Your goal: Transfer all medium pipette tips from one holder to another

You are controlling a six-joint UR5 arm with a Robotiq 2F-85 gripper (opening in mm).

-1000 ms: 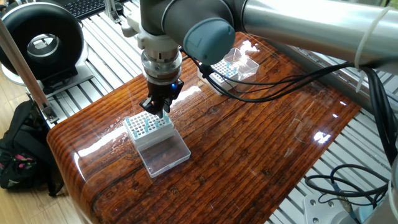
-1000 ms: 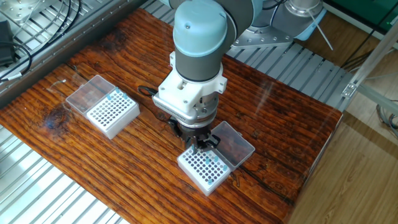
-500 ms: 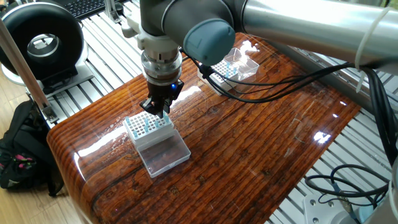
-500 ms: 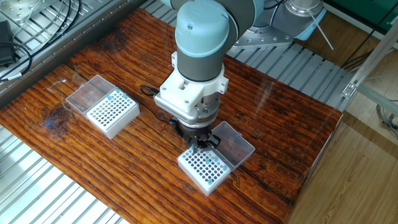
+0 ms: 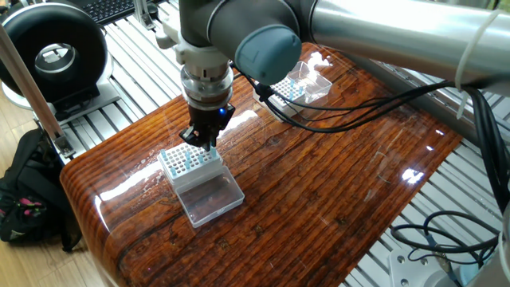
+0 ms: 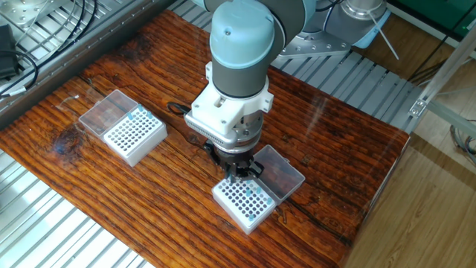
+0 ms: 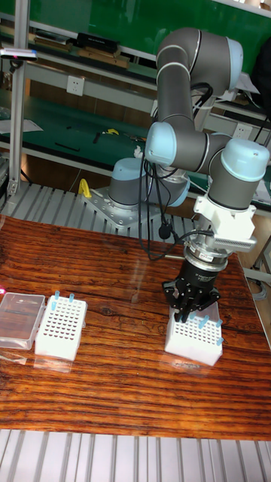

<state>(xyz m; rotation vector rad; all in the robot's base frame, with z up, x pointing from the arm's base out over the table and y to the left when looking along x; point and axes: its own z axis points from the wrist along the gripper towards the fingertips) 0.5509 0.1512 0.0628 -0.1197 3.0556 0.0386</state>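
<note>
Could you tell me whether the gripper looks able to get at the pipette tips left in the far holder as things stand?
Probably yes: the far holder stands with its lid open and nothing above its tips, while the gripper hovers over the other holder.

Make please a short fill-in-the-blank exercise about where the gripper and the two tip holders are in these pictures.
1. The gripper hangs directly over one white ____.
2. The other holder stands apart from the gripper, and a few pale-____ tips stick up from it.
3. Both holders stand on a ____ table.

Missing words: holder; blue; wooden
</note>
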